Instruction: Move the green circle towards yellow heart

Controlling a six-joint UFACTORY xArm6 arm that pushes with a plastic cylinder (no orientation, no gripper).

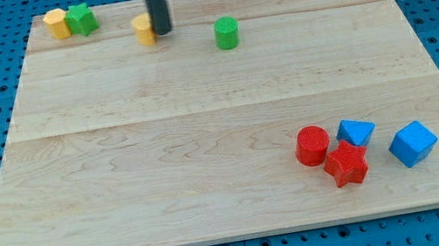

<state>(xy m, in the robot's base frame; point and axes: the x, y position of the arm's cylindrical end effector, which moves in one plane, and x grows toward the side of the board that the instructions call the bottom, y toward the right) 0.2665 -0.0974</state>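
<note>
The green circle [226, 32] is a short green cylinder near the view's top, right of the middle. The yellow heart [144, 29] lies to its left, partly hidden behind my rod. My tip [161, 32] rests against the heart's right side, well to the left of the green circle and apart from it.
A yellow block [56, 23] and a green star [81, 19] touch each other at the board's top left corner. At the bottom right stand a red cylinder [312, 144], a red star [346, 164], a blue triangular block [354, 132] and a blue cube [413, 143].
</note>
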